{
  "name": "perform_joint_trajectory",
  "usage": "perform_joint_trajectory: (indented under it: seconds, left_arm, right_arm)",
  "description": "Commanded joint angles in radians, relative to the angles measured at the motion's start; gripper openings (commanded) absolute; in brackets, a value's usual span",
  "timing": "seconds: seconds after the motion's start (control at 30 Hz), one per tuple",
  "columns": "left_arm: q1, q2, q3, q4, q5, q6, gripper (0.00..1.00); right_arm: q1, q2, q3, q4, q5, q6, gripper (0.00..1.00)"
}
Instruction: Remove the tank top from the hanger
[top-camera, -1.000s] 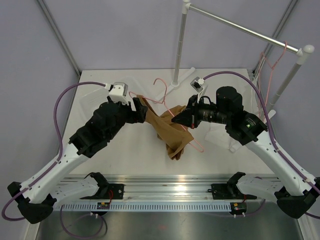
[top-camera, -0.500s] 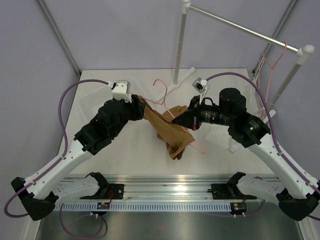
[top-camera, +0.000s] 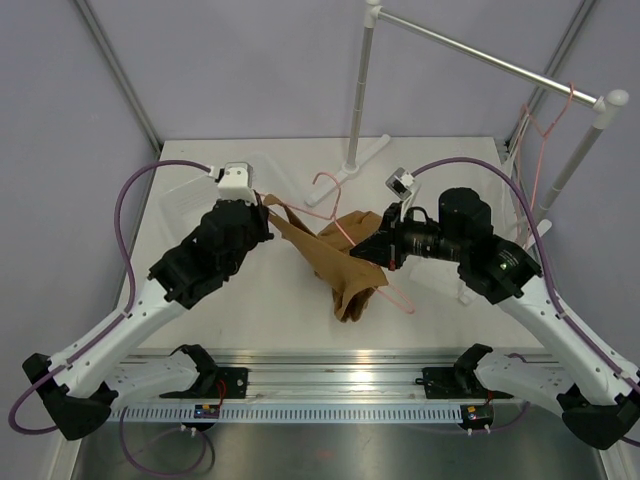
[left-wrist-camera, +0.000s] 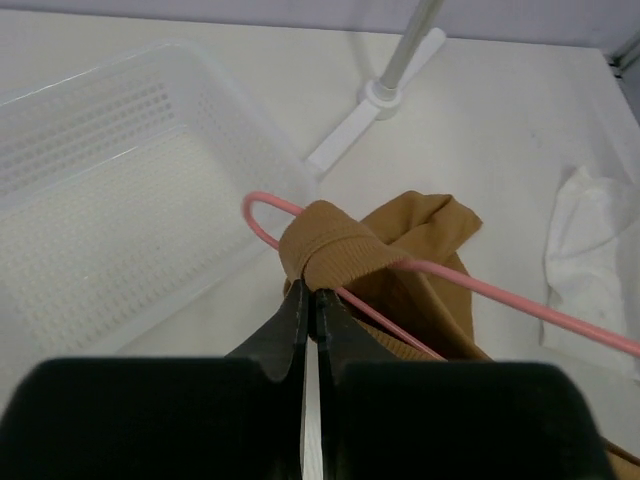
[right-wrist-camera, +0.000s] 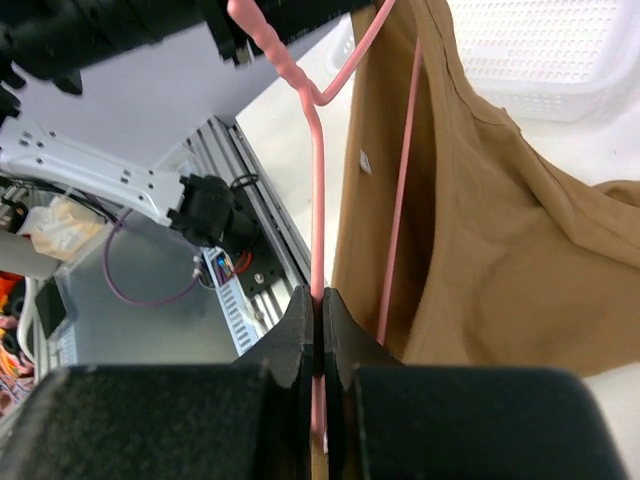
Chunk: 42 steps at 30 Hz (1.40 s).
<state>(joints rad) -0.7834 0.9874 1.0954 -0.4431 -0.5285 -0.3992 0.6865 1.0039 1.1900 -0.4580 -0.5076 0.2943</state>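
White desk (top-camera: 250, 300), plain lilac-grey walls all round, and a metal clothes rail (top-camera: 470, 48) on white posts at the far right. Both arms reach in over the middle, elbows out wide, wrists angled toward each other. The left pincer (left-wrist-camera: 310, 300) is pressed together on a shoulder strap of the soft camel-brown sleeveless tank top (top-camera: 340, 262), right where that strap loops over one rounded end of the thin pink wire hanger (right-wrist-camera: 316, 200). The right pincer (right-wrist-camera: 318, 300) is clamped tight on the hanger's wire near the twisted neck, the pink rod pinched between its fingers.

The tank top is strung between the two pincers at mid-desk. Its strap end is lifted, and its body sags down toward the near edge. One pink tip of the hanger pokes out of the fabric on the right.

Edges now: a white perforated plastic basket (left-wrist-camera: 120, 130) sits just beside the left pincer, far left. A crumpled white sheer cloth (left-wrist-camera: 590, 240) lies near the right arm. A second pink hanger (top-camera: 545, 130) hangs on the rail, well apart. White desk surface shows between the garment and the near metal edge
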Motion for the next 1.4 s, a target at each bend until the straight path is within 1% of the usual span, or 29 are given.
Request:
perform_joint_trajectory:
  seconds: [0.0,0.1,0.2,0.33,0.43,0.47,0.53,0.6,0.63,0.7,0.73,0.77,0.8,0.83,0.87,0.93,1.03,1.07,1.13,1.17,1.2,1.23,1.27,1.3,1.33,1.37]
  left_arm:
    - [0.035,-0.021,0.046,-0.069,-0.205,-0.07,0.0]
    - [0.11,-0.067,0.015,-0.106,-0.177,-0.137,0.0]
    - [0.168,-0.09,0.004,-0.134,-0.125,-0.156,0.0]
    - [0.179,-0.111,-0.014,-0.151,-0.053,-0.173,0.0]
    - [0.179,-0.131,-0.031,-0.151,0.016,-0.197,0.0]
    - [0.179,-0.136,-0.037,-0.146,0.065,-0.202,0.0]
    - [0.179,-0.136,-0.035,-0.155,0.096,-0.216,0.0]
    - [0.177,-0.162,-0.043,-0.129,0.174,-0.219,0.0]
    - [0.177,-0.174,-0.069,-0.118,0.208,-0.224,0.0]
    - [0.177,-0.206,-0.103,-0.073,0.301,-0.242,0.0]
    - [0.176,-0.249,-0.164,-0.042,0.344,-0.242,0.0]
    - [0.174,-0.274,-0.193,-0.008,0.434,-0.245,0.0]
    - [0.171,-0.294,-0.23,0.071,0.488,-0.248,0.0]
    - [0.161,-0.318,-0.289,0.114,0.552,-0.247,0.0]
    - [0.15,-0.325,-0.316,0.144,0.635,-0.25,0.0]
    - [0.121,-0.32,-0.354,0.211,0.691,-0.248,0.0]
    - [0.06,-0.293,-0.42,0.25,0.749,-0.237,0.0]
    - [0.047,-0.279,-0.43,0.244,0.733,-0.236,0.0]
    - [0.032,-0.268,-0.437,0.19,0.685,-0.227,0.0]
    - [0.026,-0.263,-0.434,0.163,0.615,-0.225,0.0]
    - [0.023,-0.256,-0.422,0.108,0.583,-0.218,0.0]
    - [0.018,-0.256,-0.417,0.083,0.555,-0.21,0.0]
    - [0.016,-0.256,-0.411,0.058,0.485,-0.207,0.0]
    - [0.015,-0.257,-0.398,0.014,0.457,-0.202,0.0]
    - [0.013,-0.257,-0.391,-0.005,0.435,-0.199,0.0]
    - [0.013,-0.256,-0.384,-0.022,0.411,-0.199,0.0]
  right_arm:
    - [0.008,-0.108,-0.053,-0.001,-0.003,-0.073,0.0]
    - [0.007,-0.177,-0.115,0.001,-0.069,-0.095,0.0]
    - [0.008,-0.232,-0.148,0.018,-0.098,-0.103,0.0]
    - [0.008,-0.272,-0.182,0.068,-0.114,-0.099,0.0]
    - [0.008,-0.289,-0.202,0.114,-0.129,-0.099,0.0]
    - [0.008,-0.3,-0.208,0.145,-0.132,-0.103,0.0]
    - [0.008,-0.312,-0.225,0.177,-0.152,-0.109,0.0]
    - [0.008,-0.333,-0.245,0.252,-0.109,-0.083,0.0]
    - [0.008,-0.34,-0.254,0.325,-0.094,-0.072,0.0]
    - [0.008,-0.358,-0.285,0.416,0.007,-0.017,0.0]
    - [0.008,-0.363,-0.3,0.53,0.038,-0.003,0.0]
    - [0.008,-0.369,-0.315,0.586,0.078,0.017,0.0]
    - [0.008,-0.369,-0.344,0.643,0.095,0.029,0.0]
    - [0.008,-0.355,-0.357,0.757,0.109,0.048,0.0]
    - [0.008,-0.343,-0.368,0.809,0.13,0.057,0.0]
    - [0.008,-0.308,-0.374,0.922,0.15,0.066,0.0]
    - [0.01,-0.228,-0.386,1.053,0.216,0.107,0.0]
    - [0.008,-0.222,-0.386,1.067,0.286,0.108,0.0]
    - [0.01,-0.218,-0.38,1.063,0.354,0.092,0.0]
    - [0.008,-0.231,-0.368,1.032,0.415,0.08,0.0]
    - [0.008,-0.237,-0.328,0.988,0.435,0.074,0.0]
    - [0.008,-0.247,-0.299,0.866,0.452,0.068,0.0]
    - [0.008,-0.251,-0.271,0.793,0.49,0.066,0.0]
    - [0.008,-0.251,-0.204,0.716,0.501,0.069,0.0]
    - [0.008,-0.249,-0.173,0.565,0.538,0.069,0.0]
    - [0.01,-0.248,-0.146,0.491,0.578,0.069,0.0]
